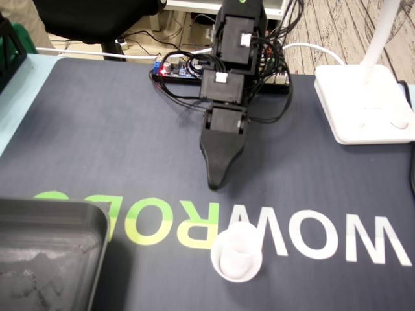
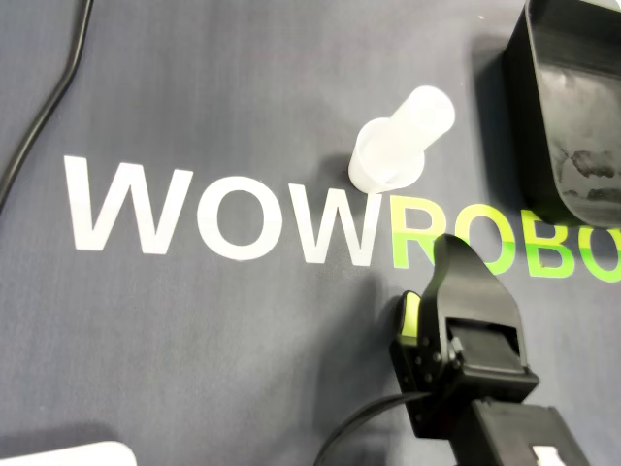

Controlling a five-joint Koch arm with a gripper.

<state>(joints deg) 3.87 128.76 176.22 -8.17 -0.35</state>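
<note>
Sitting on the dark mat that covers the tabletop, 1 translucent plastic cup touches the white W of the printed lettering, toward the mat's front edge in the fixed view. Just beyond the lettering the black claw points at the cup, clearly apart from it; its jaws stand part open. A black tray fills the front-left corner and a white lamp base sits at the rear right.
</note>
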